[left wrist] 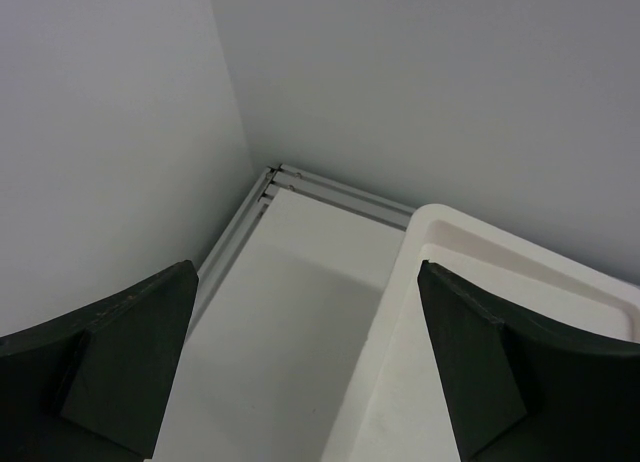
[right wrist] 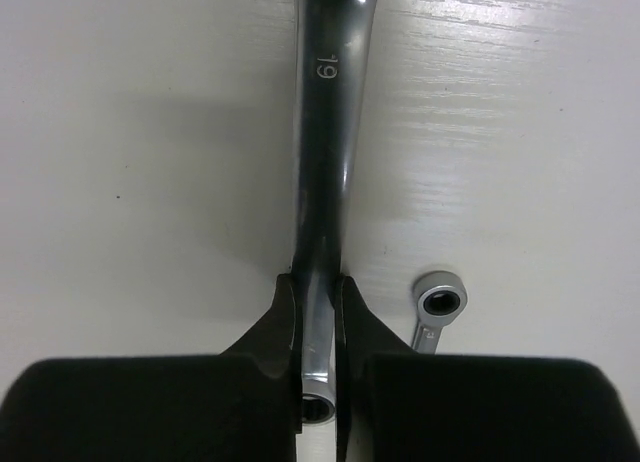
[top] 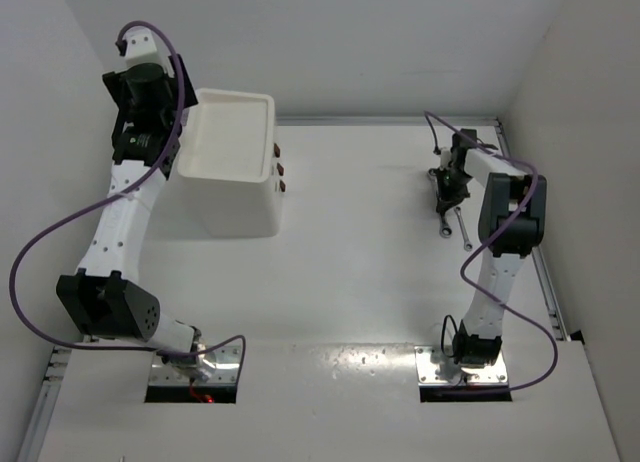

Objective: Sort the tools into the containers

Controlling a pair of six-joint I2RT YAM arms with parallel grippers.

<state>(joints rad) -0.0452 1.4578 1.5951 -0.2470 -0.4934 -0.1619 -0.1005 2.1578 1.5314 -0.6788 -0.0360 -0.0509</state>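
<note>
My right gripper [right wrist: 318, 302] is shut on the shaft of a large silver wrench [right wrist: 327, 132] marked 19, low at the tabletop; in the top view this gripper [top: 447, 189] and wrench [top: 446, 220] are at the far right. A smaller silver wrench [right wrist: 439, 298] lies just right of it on the table [top: 464, 230]. The white drawer unit [top: 228, 197] with dark-red knobs [top: 280, 169] stands at the far left. My left gripper [left wrist: 305, 367] is open and empty, beside the unit's top tray rim [left wrist: 432, 227], near its back-left corner [top: 160, 87]. Pliers and screwdrivers are out of view.
White walls enclose the table on the left, back and right. A metal rail [left wrist: 300, 182] runs along the back edge and the left edge. Purple cables [top: 40, 242] loop off both arms.
</note>
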